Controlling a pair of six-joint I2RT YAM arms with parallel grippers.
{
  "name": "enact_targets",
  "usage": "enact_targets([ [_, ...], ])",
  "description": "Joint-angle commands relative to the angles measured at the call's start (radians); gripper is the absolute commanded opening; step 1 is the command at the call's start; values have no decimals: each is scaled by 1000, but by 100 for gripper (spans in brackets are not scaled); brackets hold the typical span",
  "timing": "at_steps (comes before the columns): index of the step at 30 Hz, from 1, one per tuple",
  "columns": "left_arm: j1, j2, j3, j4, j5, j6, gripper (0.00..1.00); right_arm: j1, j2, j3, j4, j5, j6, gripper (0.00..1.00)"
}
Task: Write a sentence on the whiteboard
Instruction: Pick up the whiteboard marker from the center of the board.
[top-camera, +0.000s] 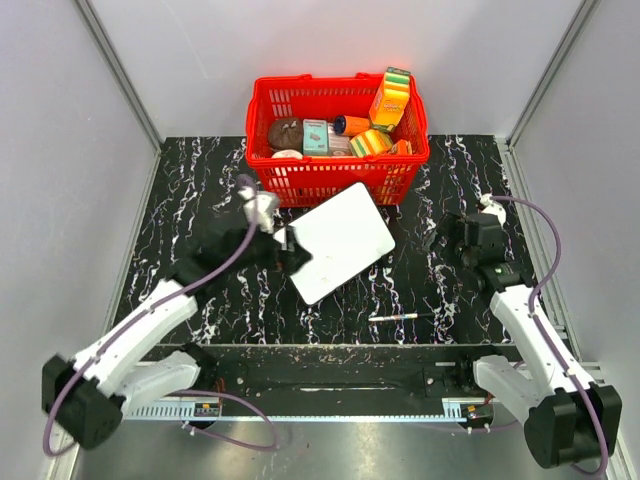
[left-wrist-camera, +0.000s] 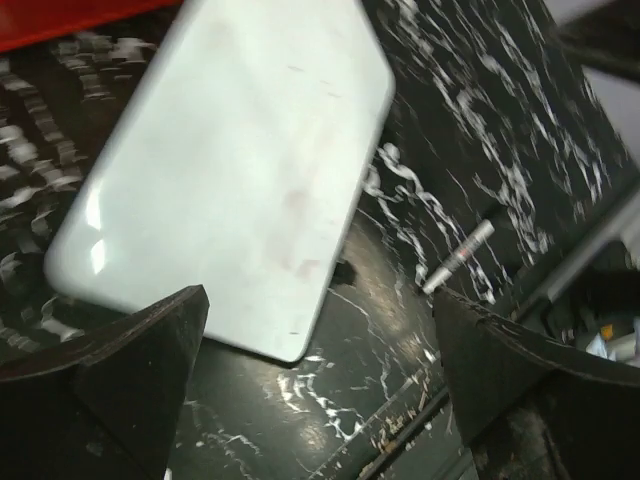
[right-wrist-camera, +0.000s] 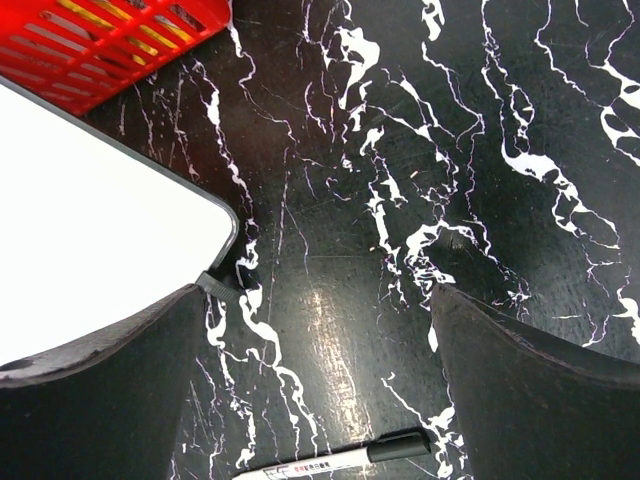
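Whiteboard (top-camera: 343, 240) lies askew on table (top-camera: 200, 200), just in front of basket (top-camera: 335, 175). L gripper (left-wrist-camera: 320, 293) at board's left edge and R gripper (right-wrist-camera: 318, 290) well to its right, both wide open, holding nothing. L wrist cam shows faint smudges (left-wrist-camera: 295, 215) on board. Marker (top-camera: 400, 317) lies nr front edge.

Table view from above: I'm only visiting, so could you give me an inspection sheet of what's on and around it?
Surface: black table with white veining.
Job's things: whiteboard lying skewed, blank, no sentence written; marker lying nearer the arms.
Clutter: red basket full of packaged goods, behind the whiteboard.
Grippers: left gripper open, at the whiteboard's edge; right gripper open, above bare table.
Cables: purple cables along both arms, none on the whiteboard.
Surroundings: pale walls with metal posts.
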Motion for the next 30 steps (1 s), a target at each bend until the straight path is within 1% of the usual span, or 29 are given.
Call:
enact_targets([
  [1, -241, 191, 164, 6, -124, 146, 99, 0, 47, 0, 33, -19, -24, 100],
  [2, -283, 275, 196, 0, -135, 171, 99, 0, 61, 3, 32, -18, -12, 100],
  [3, -361, 316, 260, -7, -148, 197, 99, -2, 86, 3, 30, -24, -9, 100],
  [4, -398, 358, 296, -29, -182, 256, 99, -2, 100, 8, 29, -33, -7, 100],
  [5, -433, 437, 328, -39, -190, 289, 99, -3, 111, 9, 26, -33, 7, 100],
  [6, -494, 476, 383, -46, -204, 350, 99, -5, 131, 12, 21, -32, 13, 100],
  [9, -568, 616, 471, -67, -169, 438, 99, -15, 159, 14, 15, -30, 34, 100],
  [11, -588, 704, 517, -81, -142, 450, 96, -29, 160, 15, 13, -30, 43, 100],
  [12, -604, 731, 526, -81, -115, 456, 93, -35, 159, 18, 7, -27, 45, 100],
  [14, -619, 798, 543, -67, -101, 461, 92, -60, 154, 15, 4, -29, 48, 100],
  [18, -674, 895, 566, -43, -105, 470, 89, -117, 156, 6, 6, -61, 51, 100],
  [20, -686, 942, 574, -23, -109, 469, 86, -141, 163, 5, 4, -79, 50, 100],
  [22, -706, 970, 577, -6, -125, 467, 84, -157, 171, 0, 6, -102, 48, 100],
  [23, -714, 993, 583, -4, -136, 467, 83, -187, 180, -2, 4, -110, 45, 100],
  [27, -758, 1048, 595, 9, -246, 476, 78, -221, 193, -8, 6, -154, 45, 100],
  [30, -760, 1082, 600, 19, -248, 473, 74, -233, 193, -9, 6, -165, 45, 100],
])
